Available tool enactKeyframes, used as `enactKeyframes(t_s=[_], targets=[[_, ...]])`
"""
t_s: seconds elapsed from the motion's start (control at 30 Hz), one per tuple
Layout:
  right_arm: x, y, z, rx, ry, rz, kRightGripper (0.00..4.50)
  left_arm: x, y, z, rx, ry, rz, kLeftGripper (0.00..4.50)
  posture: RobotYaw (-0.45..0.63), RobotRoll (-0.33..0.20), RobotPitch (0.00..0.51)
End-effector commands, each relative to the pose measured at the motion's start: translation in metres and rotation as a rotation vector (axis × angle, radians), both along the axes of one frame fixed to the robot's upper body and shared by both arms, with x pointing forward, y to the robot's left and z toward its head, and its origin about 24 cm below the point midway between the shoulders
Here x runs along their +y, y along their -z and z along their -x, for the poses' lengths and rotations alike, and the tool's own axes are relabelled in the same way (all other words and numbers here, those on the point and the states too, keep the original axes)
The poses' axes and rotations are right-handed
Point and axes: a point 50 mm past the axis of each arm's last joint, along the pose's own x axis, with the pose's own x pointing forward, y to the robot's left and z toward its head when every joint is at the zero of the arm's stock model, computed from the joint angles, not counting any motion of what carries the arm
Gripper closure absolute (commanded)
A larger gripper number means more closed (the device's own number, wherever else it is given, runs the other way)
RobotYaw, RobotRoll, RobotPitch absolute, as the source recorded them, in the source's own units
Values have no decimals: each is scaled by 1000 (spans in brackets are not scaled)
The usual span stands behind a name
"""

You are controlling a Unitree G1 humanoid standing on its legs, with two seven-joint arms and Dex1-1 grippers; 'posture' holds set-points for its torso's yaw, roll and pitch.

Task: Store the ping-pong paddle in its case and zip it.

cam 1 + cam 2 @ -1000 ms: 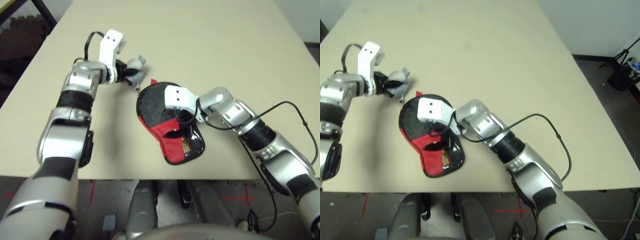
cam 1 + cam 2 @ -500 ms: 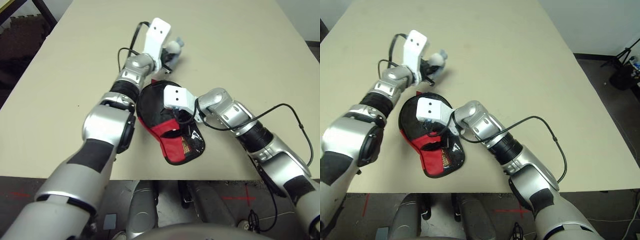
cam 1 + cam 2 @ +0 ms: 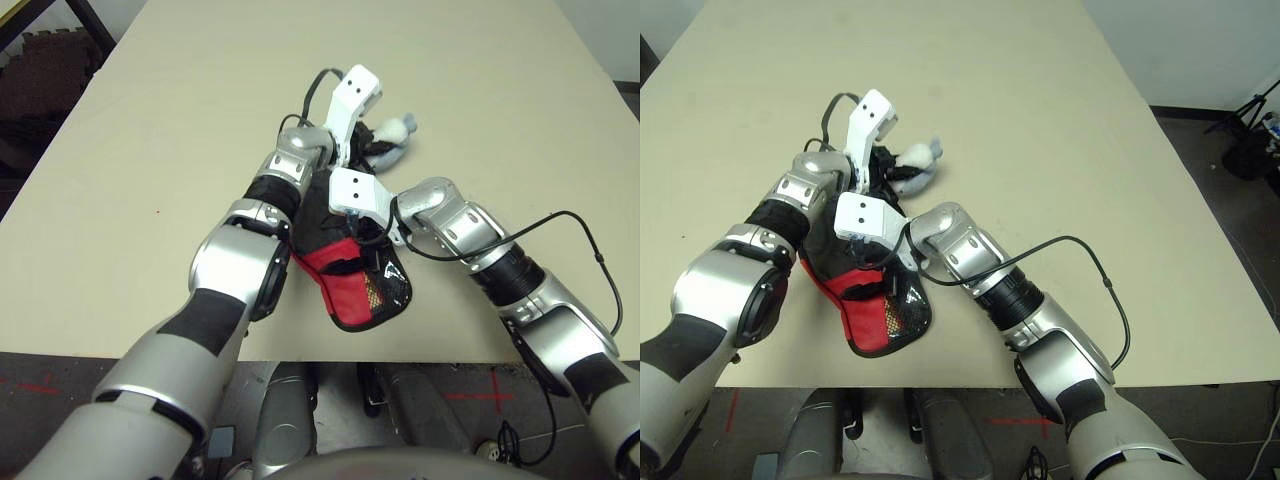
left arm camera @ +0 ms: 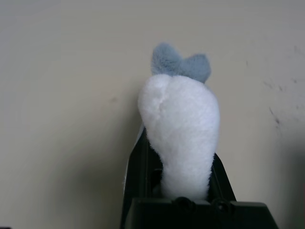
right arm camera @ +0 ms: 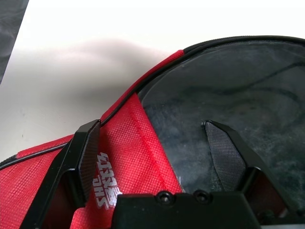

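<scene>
The case (image 3: 345,285), black with a red logo panel and a mesh pocket, lies flat near the table's front edge. My right gripper (image 5: 155,152) rests on it, open. One finger (image 5: 86,157) is over the red panel and the other is on the black face (image 5: 228,109). My left arm reaches across the case's far end. Its gripper (image 4: 180,164) is shut on a small grey-white soft lump (image 3: 397,132), held just past the case's far rim. The ping-pong paddle is hidden.
The beige table (image 3: 200,80) stretches far and wide around the case. Its front edge (image 3: 150,355) runs just in front of the case's near end. My two hands are close together above the case. A black cable (image 3: 575,225) loops from my right arm.
My left arm has swung from the table's left side to the right, carrying the soft lump to beyond the case's far rim. The right gripper has stayed on the case.
</scene>
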Motion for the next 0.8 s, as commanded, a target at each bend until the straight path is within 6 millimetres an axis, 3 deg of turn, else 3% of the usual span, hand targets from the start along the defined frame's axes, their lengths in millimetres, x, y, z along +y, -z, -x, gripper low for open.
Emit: enactKeyframes(t_s=[0.03,0.33,0.63,0.8], targets=[[-14,20,-7,73,112,60,0,2,-3,0,10,4,24,3019,-120,0,209],[-22,14,-8,96,156,37,0,6,-24,-2,27,15,141,16,-120,0,205],[-49,-5,-3,159,220,30,0,16,-41,-1,70,15,268,16,-111,0,199],[-75,-42,-16,124,303,-15,0,31,-55,-2,46,-26,300,16,-115,0,197]])
